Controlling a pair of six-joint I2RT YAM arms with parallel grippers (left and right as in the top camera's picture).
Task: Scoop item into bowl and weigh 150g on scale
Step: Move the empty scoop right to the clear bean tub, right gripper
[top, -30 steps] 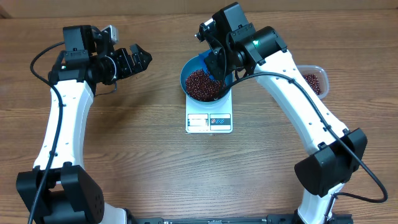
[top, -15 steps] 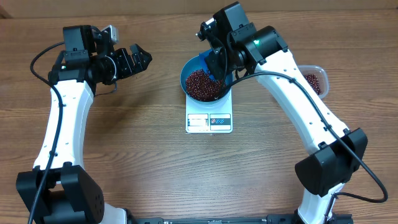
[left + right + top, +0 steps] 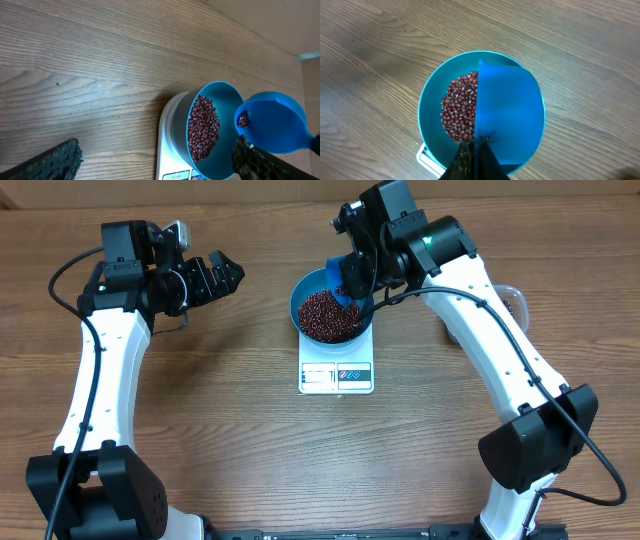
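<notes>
1. right claw [image 3: 358, 268] clenched on the scoop [image 3: 343, 283]; the bowl [image 3: 298, 302] lies directly below it, upper centre of the overhead frame
2. scoop's long axis runs from the claw at bottom centre up the right wrist frame, over the bowl's right half; only a few beans in it
3. beans [image 3: 325, 313] heaped in bowl; bowl sits on scale [image 3: 336, 376]
4. right arm arches in from lower right, wrist pointing down, clearly nearer; left claw [image 3: 218, 275] released, empty, upper left, well apart

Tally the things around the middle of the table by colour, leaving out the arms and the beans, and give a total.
Blue: 2 (bowl, scoop)
White: 1 (scale)
Total: 3
</notes>
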